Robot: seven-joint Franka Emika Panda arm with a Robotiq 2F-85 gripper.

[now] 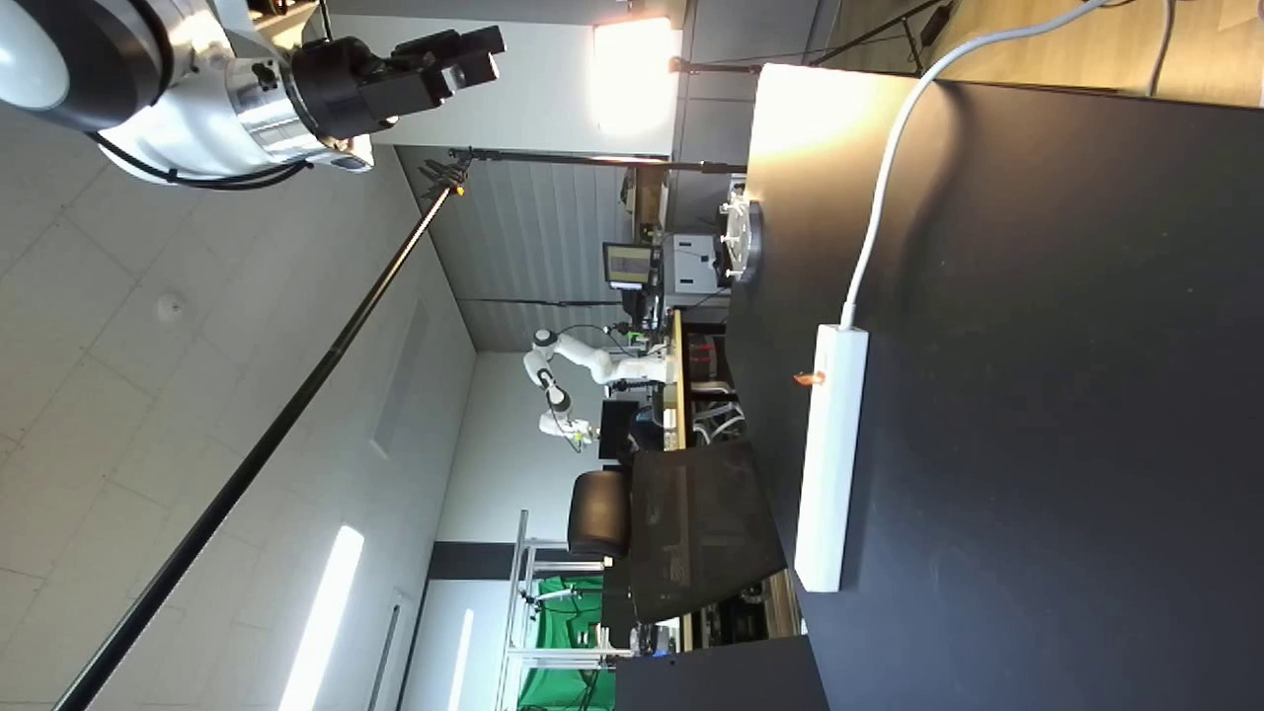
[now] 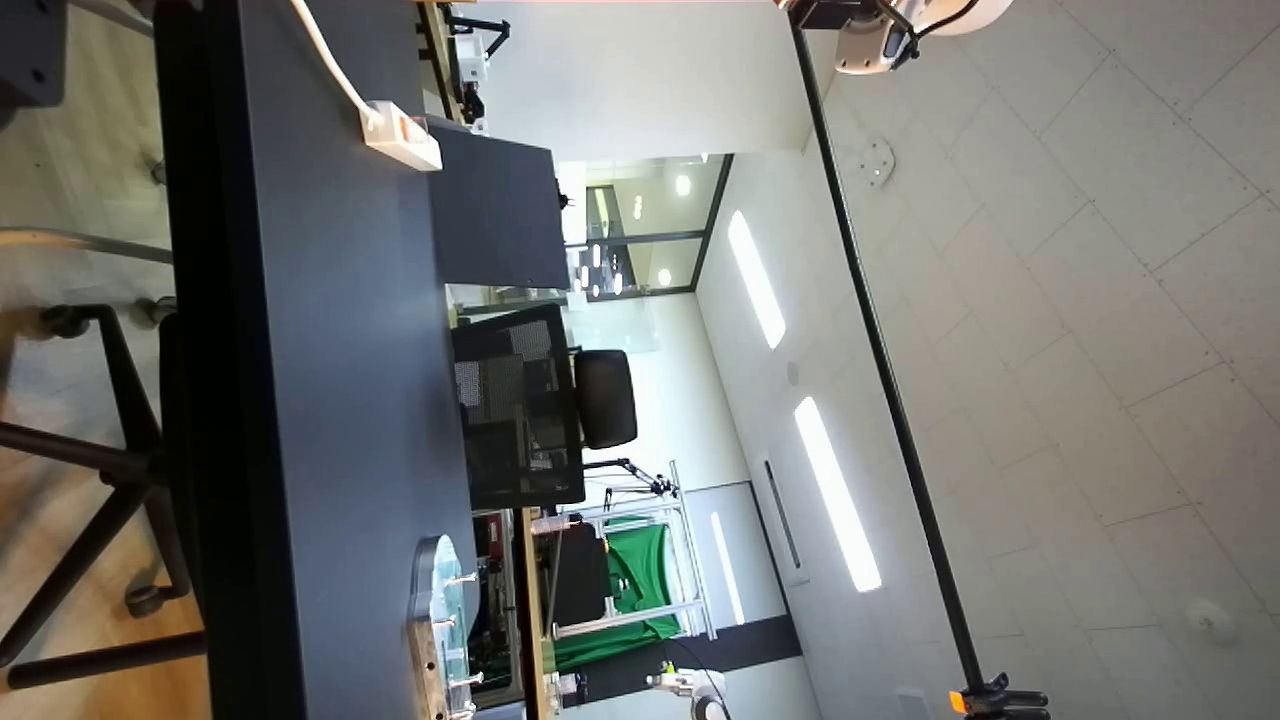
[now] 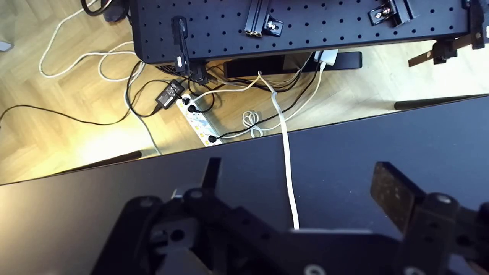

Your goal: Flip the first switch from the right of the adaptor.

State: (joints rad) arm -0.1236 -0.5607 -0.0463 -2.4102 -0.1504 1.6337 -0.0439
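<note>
The adaptor [image 1: 832, 474] looks smooth plastic; tabletop [image 1: 1047, 415], matt; floor [image 3: 80, 95], wood; wrist collar [image 1: 265, 101], shiny metal.

- Open air separates the gripper [image 1: 484, 57] from the tabletop [image 1: 1037, 415] below.
- Lower than the gripper, the adaptor [image 1: 834, 464] and white cable [image 3: 287, 164] obstruct the tabletop; the wrist view shows the cable between the fingers [image 3: 392, 193].
- Beyond the fingers, past bare floor [image 3: 382, 80], stands a perforated board [image 3: 332, 23].
</note>
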